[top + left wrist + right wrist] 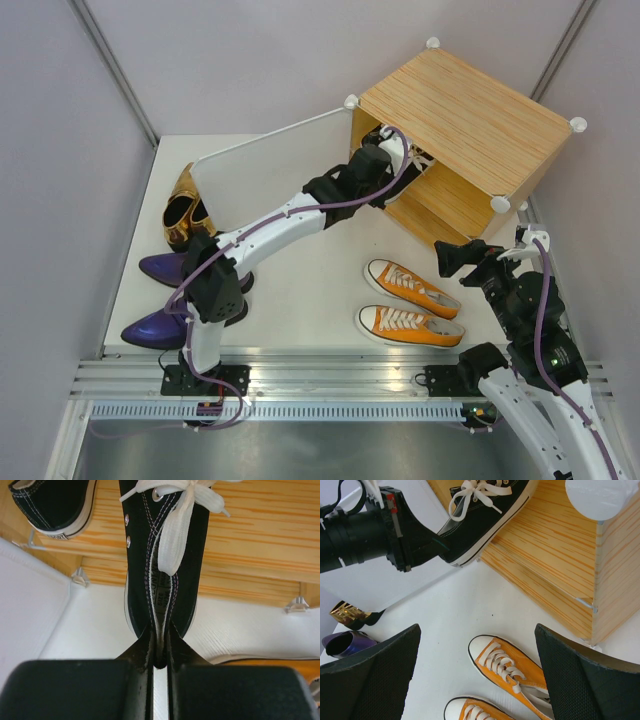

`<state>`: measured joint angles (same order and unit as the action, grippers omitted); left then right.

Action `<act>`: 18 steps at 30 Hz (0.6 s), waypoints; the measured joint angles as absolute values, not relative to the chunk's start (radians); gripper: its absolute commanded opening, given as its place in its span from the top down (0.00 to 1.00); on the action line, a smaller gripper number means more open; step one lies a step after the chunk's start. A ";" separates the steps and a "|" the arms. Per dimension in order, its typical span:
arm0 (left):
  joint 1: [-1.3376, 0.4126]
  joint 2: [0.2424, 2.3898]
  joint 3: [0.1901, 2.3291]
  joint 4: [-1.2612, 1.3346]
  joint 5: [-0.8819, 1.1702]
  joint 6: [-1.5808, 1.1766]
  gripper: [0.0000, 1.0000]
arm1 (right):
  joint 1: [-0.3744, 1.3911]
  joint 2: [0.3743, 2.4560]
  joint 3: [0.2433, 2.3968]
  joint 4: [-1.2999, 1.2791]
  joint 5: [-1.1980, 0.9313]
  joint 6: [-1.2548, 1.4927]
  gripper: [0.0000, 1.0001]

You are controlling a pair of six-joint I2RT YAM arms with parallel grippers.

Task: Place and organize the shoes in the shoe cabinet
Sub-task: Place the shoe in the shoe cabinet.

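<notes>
Shoe cabinet (470,130) sits far right, front open; black canvas sneaker (142,580) is toe-in over its shelf, probably light with a soft, saggy upper; left gripper (160,661) is pinched nearly closed on the heel collar, a sensible hold; right gripper (477,672) gapes wide, empty.

L gripper (160,656) is pinched tight on the heel rim of a black sneaker (150,580) w/ white laces, toe pointing away across the shoe cabinet (260,535) wood. 2nd black sneaker (50,505) sits top left on the wood, partly cropped, apart from the 1st. White surface (240,630) runs below the wood edge.
</notes>
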<state>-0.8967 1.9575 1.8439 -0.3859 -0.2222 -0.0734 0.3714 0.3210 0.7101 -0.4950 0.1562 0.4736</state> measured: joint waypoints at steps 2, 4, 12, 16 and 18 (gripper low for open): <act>-0.873 2.002 1.898 -0.398 -0.201 -0.068 0.98 | 0.371 0.327 0.710 -0.495 0.159 0.474 0.02; -0.854 2.050 1.963 -0.419 -0.184 -0.059 0.98 | 0.371 0.328 0.710 -0.495 0.163 0.474 0.02; -0.824 2.171 2.103 -0.445 -0.156 0.000 0.98 | 0.371 0.329 0.710 -0.494 0.192 0.470 0.02; -0.818 2.176 2.119 -0.451 -0.144 0.010 0.77 | 0.371 0.329 0.710 -0.493 0.193 0.467 0.02; -0.813 2.180 2.123 -0.448 -0.136 0.011 0.71 | 0.371 0.329 0.710 -0.492 0.193 0.467 0.02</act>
<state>-0.8135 2.1799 2.1235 -0.4477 -0.1356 0.0113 0.3714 0.3290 0.7097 -0.4923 0.1932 0.4667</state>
